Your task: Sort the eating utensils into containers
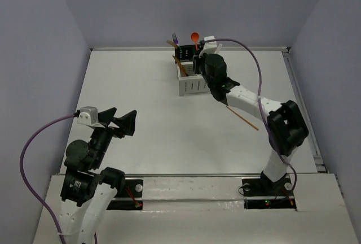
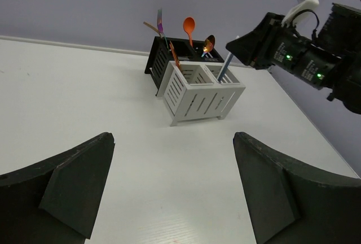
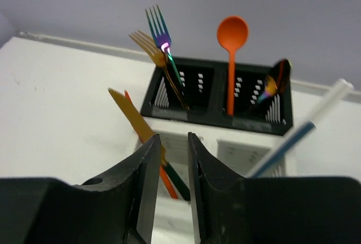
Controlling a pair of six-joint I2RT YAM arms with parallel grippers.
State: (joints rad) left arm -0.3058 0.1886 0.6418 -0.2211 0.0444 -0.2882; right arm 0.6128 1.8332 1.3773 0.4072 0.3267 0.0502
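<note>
Showing the sort nearing completion, judging from how things are lying. At about 8 o'clock on the table (image 1: 152, 103), the left gripper (image 1: 119, 121) is hovering with its jaws spread wide and holding nothing, well apart from the work. At 12 o'clock, near the far edge, the containers (image 1: 190, 87) are standing as one block and are already carrying most of the eating utensils (image 2: 189, 26). In the black rear compartments a blue fork (image 3: 159, 29) and a gold fork (image 3: 148, 46) are leaning at the left, while an orange spoon (image 3: 232, 32) and a dark spoon (image 3: 276, 80) are standing at the right. In the white front compartments a gold knife (image 3: 131, 114) and orange and green sticks (image 3: 172, 181) are leaning at the left, and a blue-and-white handle (image 3: 316, 122) is slanting out at the right. The right gripper (image 3: 172, 142) is hanging just above the left white compartment, its jaws standing narrowly apart and pinching nothing that is showing. At about 4 o'clock from the block, one orange-brown stick (image 1: 245, 118) is lying loose on the table beneath the right arm; it is probably the last piece awaiting pickup
</note>
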